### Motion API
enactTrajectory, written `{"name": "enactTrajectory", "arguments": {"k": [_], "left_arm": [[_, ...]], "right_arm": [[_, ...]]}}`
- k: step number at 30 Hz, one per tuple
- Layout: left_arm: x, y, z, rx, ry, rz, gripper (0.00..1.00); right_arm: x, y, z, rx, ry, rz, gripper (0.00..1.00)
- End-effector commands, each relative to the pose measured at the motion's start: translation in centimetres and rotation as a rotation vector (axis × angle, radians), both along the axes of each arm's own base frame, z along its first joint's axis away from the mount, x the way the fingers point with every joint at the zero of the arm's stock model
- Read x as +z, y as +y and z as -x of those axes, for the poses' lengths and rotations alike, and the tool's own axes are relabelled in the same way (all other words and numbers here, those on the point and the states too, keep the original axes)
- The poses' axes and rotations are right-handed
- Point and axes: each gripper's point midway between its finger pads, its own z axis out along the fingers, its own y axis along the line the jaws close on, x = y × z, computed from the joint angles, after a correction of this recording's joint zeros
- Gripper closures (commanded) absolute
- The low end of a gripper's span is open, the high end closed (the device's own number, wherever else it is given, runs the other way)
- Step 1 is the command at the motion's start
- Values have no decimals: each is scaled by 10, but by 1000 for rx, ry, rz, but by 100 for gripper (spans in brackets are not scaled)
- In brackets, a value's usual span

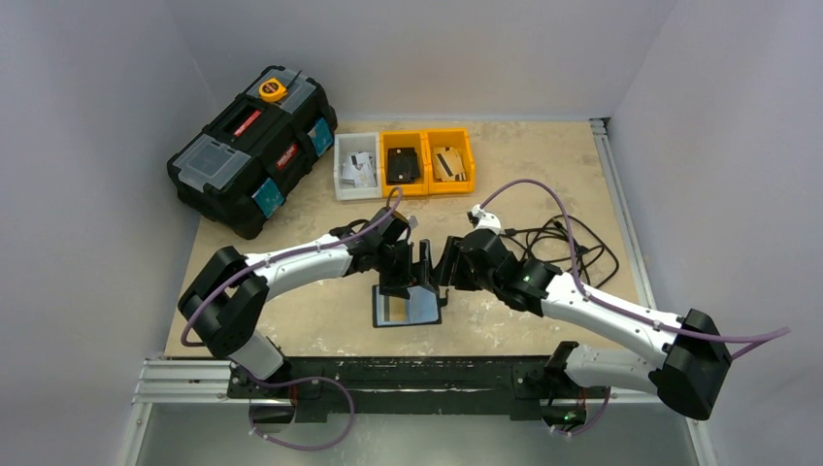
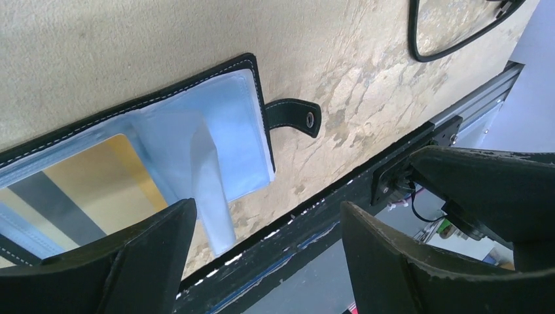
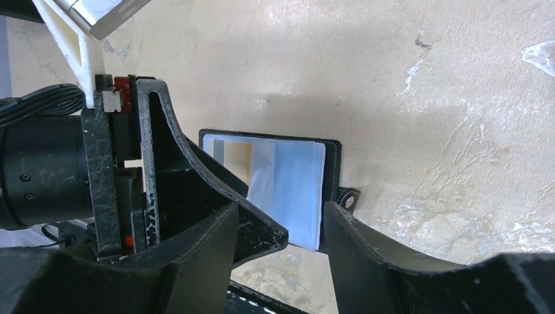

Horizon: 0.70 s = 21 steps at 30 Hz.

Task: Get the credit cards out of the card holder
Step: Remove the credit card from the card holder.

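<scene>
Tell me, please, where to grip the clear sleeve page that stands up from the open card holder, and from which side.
Probably its free end: the clear sleeve page stands up from the card holder's middle, with one end toward the table's near rail. Come from that side, pinching it flat.

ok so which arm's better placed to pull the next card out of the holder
Probably left. The left tool hangs open directly over the opened card holder, with one finger beside a sleeved gold card. The right tool sits off by the holder's snap tab edge.
</scene>
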Motion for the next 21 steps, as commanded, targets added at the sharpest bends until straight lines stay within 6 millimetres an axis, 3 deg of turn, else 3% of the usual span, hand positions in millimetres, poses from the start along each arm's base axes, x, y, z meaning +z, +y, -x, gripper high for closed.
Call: {"name": "enactTrajectory", "arguments": {"k": [1,8,11,14,21], "left_arm": [[59,-24,-12,-45,-121,160,19],[71,-44,-9,-96,-77,268,17],[71,-41,-12,-77,-83,244,18],[60,-13,-23,19,-103,112,19],[29,67,-34,186,-82,-53,35]], "right_arm": [[12,6,-1,0,-6,-32,49],[19,5,1,3,-11,-44,49],[23,3,1,3,-24,-49,49],[23,3,-1,7,-32,-28,48],[12,37,7,90,14,-117,50]]}}
